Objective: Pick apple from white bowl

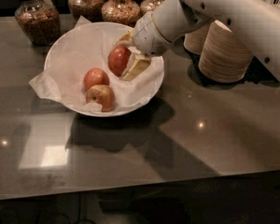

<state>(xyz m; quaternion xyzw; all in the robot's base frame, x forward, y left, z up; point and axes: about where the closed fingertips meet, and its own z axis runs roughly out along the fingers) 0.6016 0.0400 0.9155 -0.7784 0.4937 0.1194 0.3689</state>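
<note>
The wide white bowl point(73, 50), lined with crinkled white paper, sits on the dark table at the back left. My gripper point(129, 55) reaches in from the right over the bowl's right side. It is shut on the dark red apple point(116, 60), with one cream finger point(137, 67) below it and one above, and holds it slightly above the bowl's floor. A paler orange-red apple point(95, 77) and a yellow-patched apple point(101, 97) lie in the bowl to the lower left, apart from the gripper.
Several glass jars of brown food point(122, 8) stand along the back edge, one at far left point(36, 21), others behind the bowl. Stacked beige-sided bowls point(224, 52) stand to the right, under my arm point(233, 13). The glossy dark table point(177, 139) stretches toward the front.
</note>
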